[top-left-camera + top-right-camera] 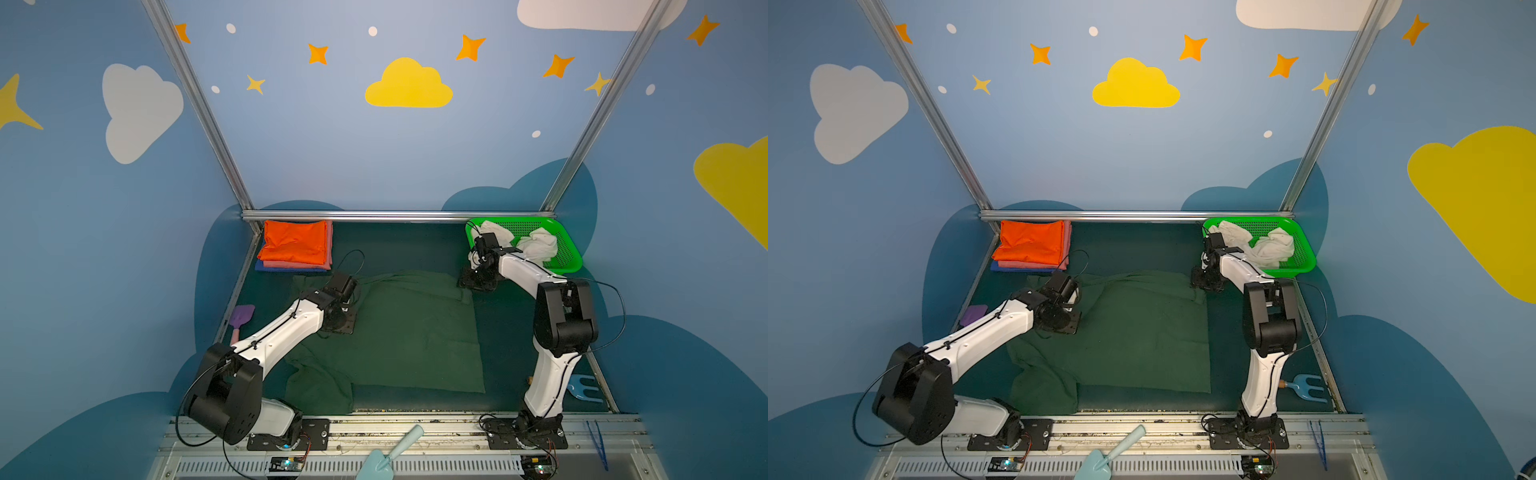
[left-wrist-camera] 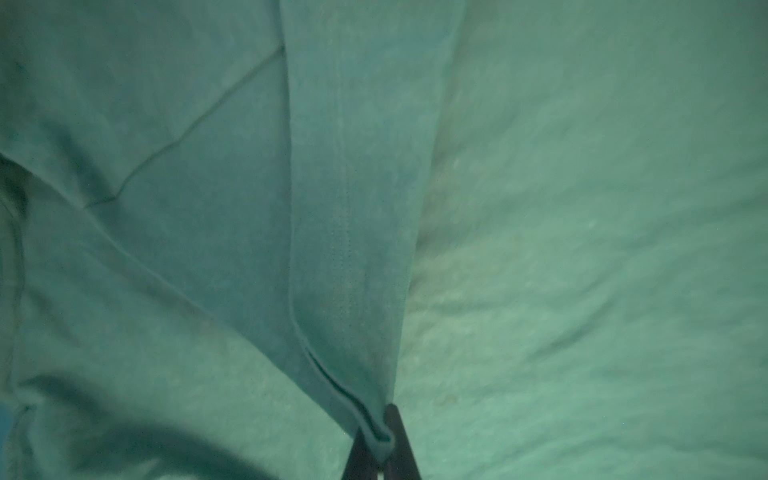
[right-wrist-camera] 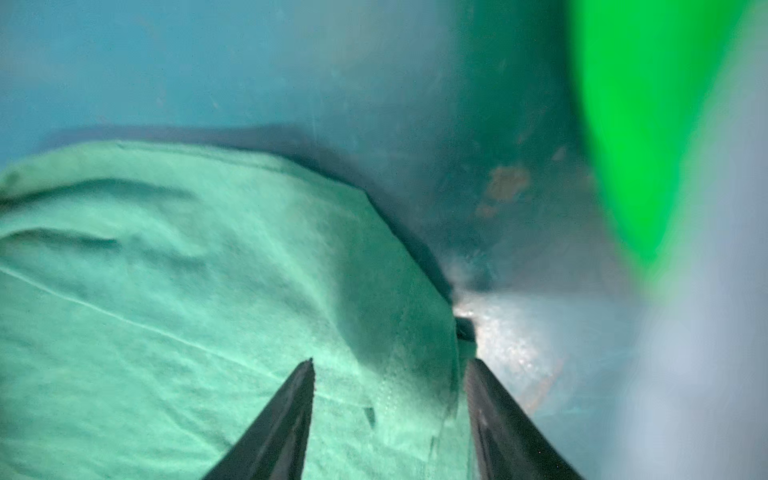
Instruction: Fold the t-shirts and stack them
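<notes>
The dark green t-shirt (image 1: 407,332) (image 1: 1142,332) lies spread over the middle of the table, bunched at its near left corner. My left gripper (image 1: 341,323) (image 1: 1061,322) sits over its left part; in the left wrist view it (image 2: 384,436) is shut on a folded hem of the green shirt (image 2: 353,249). My right gripper (image 1: 478,282) (image 3: 390,365) is open at the shirt's far right corner, its jaws astride the cloth edge (image 3: 208,291). At the back left is a folded stack: the orange shirt (image 1: 295,247) on the pink one (image 1: 299,264) on the blue one (image 1: 286,270). A crumpled white shirt (image 1: 538,245) lies in the basket.
The green mesh basket (image 1: 569,257) (image 1: 1304,257) stands at the back right, just beyond my right wrist. A purple spatula (image 1: 242,318) lies by the left wall and a blue toy fork (image 1: 586,388) by the right edge. A teal trowel (image 1: 390,453) and blue tweezers (image 1: 598,444) rest on the front rail.
</notes>
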You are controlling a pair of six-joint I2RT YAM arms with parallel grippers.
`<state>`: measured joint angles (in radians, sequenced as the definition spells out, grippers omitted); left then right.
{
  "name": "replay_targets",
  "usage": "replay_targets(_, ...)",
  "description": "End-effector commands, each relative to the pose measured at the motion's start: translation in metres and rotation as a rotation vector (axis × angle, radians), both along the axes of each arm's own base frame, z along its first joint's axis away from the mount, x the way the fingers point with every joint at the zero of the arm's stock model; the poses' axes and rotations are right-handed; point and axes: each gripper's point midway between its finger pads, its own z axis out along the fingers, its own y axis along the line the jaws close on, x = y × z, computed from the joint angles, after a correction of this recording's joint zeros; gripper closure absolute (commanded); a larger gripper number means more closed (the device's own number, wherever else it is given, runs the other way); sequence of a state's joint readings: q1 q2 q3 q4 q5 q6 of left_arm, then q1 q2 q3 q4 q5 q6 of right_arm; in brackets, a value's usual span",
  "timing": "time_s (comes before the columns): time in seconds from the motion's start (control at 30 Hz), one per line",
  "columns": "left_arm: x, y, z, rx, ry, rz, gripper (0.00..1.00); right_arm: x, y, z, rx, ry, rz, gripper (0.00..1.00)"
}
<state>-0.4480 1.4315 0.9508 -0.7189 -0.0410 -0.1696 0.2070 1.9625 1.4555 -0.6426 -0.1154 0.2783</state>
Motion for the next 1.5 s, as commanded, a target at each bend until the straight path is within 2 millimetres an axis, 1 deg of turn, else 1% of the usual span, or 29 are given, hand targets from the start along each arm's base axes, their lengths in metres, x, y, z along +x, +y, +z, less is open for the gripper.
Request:
replay_targets(0.0, -0.008, 0.011, -0.002, 0.079, 0.054, 0.017, 0.91, 0.01, -0.006, 0.007, -0.024, -0.01, 0.003, 0.39)
replay_targets(0.07, -0.008, 0.012, -0.007, 0.096, 0.077, 0.023, 0.86, 0.016, -0.006, 0.007, -0.031, -0.009, 0.007, 0.39)
replay_targets(0.13, -0.008, 0.012, -0.012, 0.114, 0.103, 0.022, 0.78, 0.02, -0.006, 0.003, -0.043, 0.011, 0.008, 0.39)
replay_targets(0.2, -0.008, 0.014, -0.015, 0.136, 0.123, 0.026, 0.72, 0.021, -0.006, -0.002, -0.048, 0.031, 0.011, 0.39)
replay_targets(0.27, -0.007, 0.016, -0.016, 0.156, 0.133, 0.031, 0.69, 0.021, -0.005, -0.006, -0.044, 0.045, 0.012, 0.4)
replay_targets(0.37, -0.005, 0.019, -0.014, 0.179, 0.128, 0.036, 0.66, 0.018, 0.0, -0.011, -0.02, 0.062, 0.018, 0.44)
replay_targets(0.53, -0.001, 0.021, -0.009, 0.195, 0.109, 0.042, 0.64, 0.009, 0.004, -0.019, -0.006, 0.091, 0.03, 0.49)
replay_targets(0.67, 0.0, 0.022, -0.008, 0.197, 0.104, 0.045, 0.64, 0.005, 0.007, -0.024, -0.007, 0.103, 0.039, 0.59)
replay_targets(0.8, -0.001, 0.022, -0.007, 0.198, 0.103, 0.048, 0.64, 0.005, 0.011, -0.025, -0.009, 0.107, 0.053, 0.75)
replay_targets(0.87, 0.0, 0.022, -0.006, 0.195, 0.097, 0.049, 0.64, 0.004, 0.012, -0.022, -0.013, 0.102, 0.057, 0.82)
replay_targets(1.0, 0.001, 0.022, -0.004, 0.192, 0.084, 0.051, 0.64, 0.004, 0.014, -0.018, -0.021, 0.09, 0.068, 0.99)
replay_targets(1.27, 0.004, 0.025, 0.001, 0.201, 0.058, 0.063, 0.65, -0.001, 0.016, 0.0, -0.052, 0.037, 0.095, 1.0)
replay_targets(1.47, 0.008, 0.027, 0.005, 0.211, 0.034, 0.073, 0.65, -0.015, 0.019, 0.013, -0.134, -0.048, 0.144, 1.0)
